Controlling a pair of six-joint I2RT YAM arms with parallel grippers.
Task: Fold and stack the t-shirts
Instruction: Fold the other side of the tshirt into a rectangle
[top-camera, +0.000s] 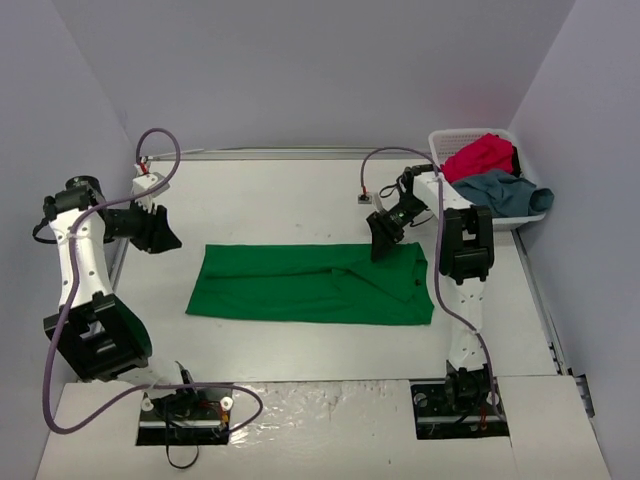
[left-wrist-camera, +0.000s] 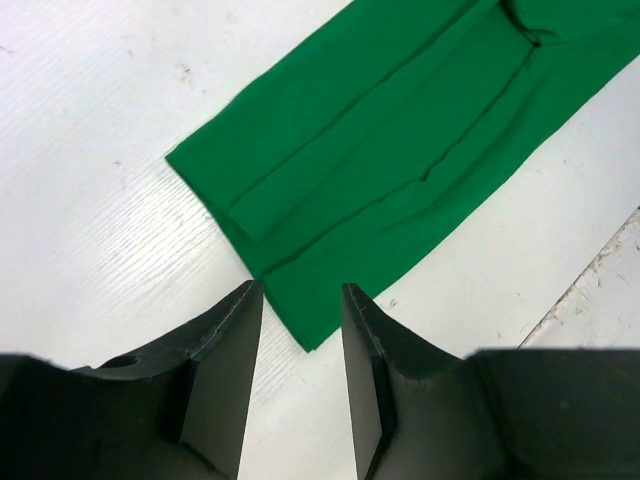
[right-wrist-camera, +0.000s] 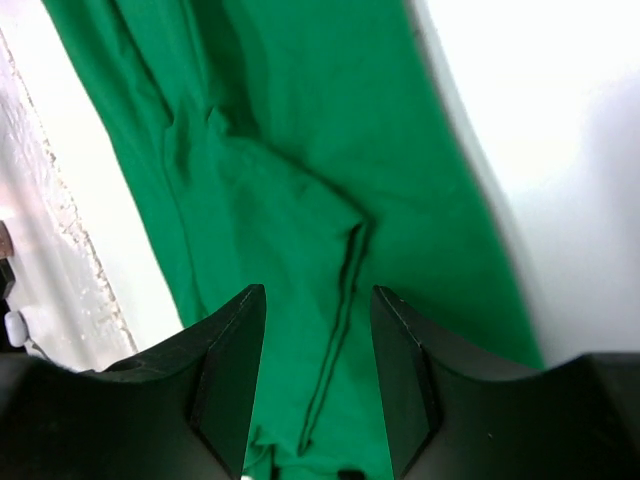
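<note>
The bright green t-shirt lies flat on the table, folded into a long strip. My left gripper is open and empty, left of the shirt's left end; in the left wrist view the shirt's end lies just ahead of the gripper. My right gripper is open and empty above the shirt's far right part; the right wrist view shows the gripper over a wrinkled fold of green cloth. The crimson red t-shirt and the grey-blue t-shirt are bunched in the basket.
The white lattice basket stands at the back right against the wall. The small white part seen behind the green shirt is the wrist camera on my right gripper. Walls close in the table on the left, back and right.
</note>
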